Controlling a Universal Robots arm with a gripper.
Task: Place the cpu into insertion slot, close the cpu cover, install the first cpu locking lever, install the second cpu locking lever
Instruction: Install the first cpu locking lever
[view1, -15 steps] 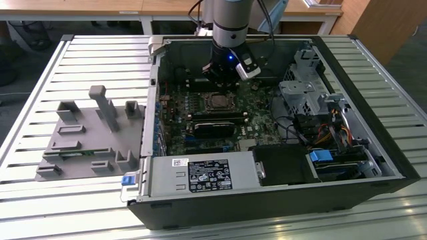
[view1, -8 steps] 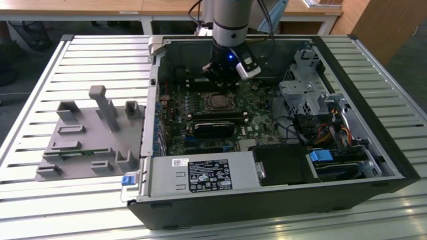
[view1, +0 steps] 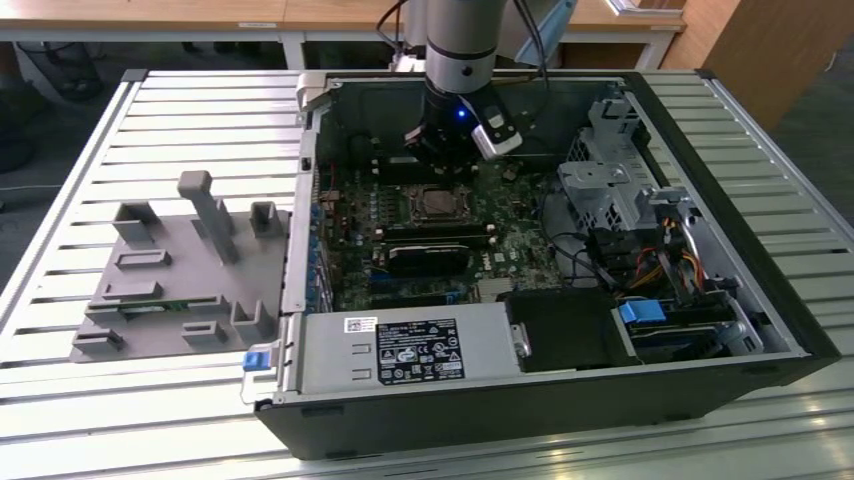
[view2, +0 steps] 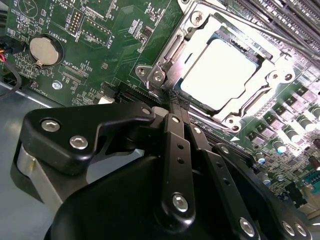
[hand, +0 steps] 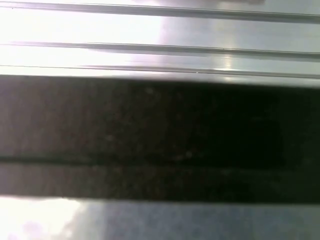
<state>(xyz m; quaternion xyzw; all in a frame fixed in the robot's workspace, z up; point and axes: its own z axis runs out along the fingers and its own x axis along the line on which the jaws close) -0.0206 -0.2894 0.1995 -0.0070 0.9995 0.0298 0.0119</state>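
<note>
1. The slatted grey metal table (view1: 160, 110) carries everything; behind it stand pale wooden desks (view1: 200, 15) and, at 1 o'clock in the exterior view, a brown wooden panel (view1: 774, 50); bare slats run along the table's 9 o'clock and 6 o'clock sides.
2. The open black computer case (view1: 534, 400) lies flat on the slats, its walls fencing the green circuit board (view2: 100, 45) all round; a grey power supply box (view1: 400, 350) fills its 7 o'clock corner and a metal drive cage (view1: 627, 190) with coloured cables lines its 3 o'clock side.
3. A grey plastic fixture block with upright posts (view1: 187, 270) sits on the table just beside the case, at 9 o'clock from it.
4. The silver robot arm (view1: 461, 30) comes down at 12 o'clock inside the case; its black gripper (view2: 176, 106) hangs close over the board, fingers drawn together with nothing between them, tips at the socket's far edge.
5. The dull silver square cpu (view2: 220, 75) lies seated in the silver-rimmed insertion slot (view1: 434, 203); the thin silver cpu cover frame (view2: 172, 47) lies down around it, the chip showing through its window.
6. A round silver coin cell (view2: 44, 51) sits on the board well apart from the socket.
</note>
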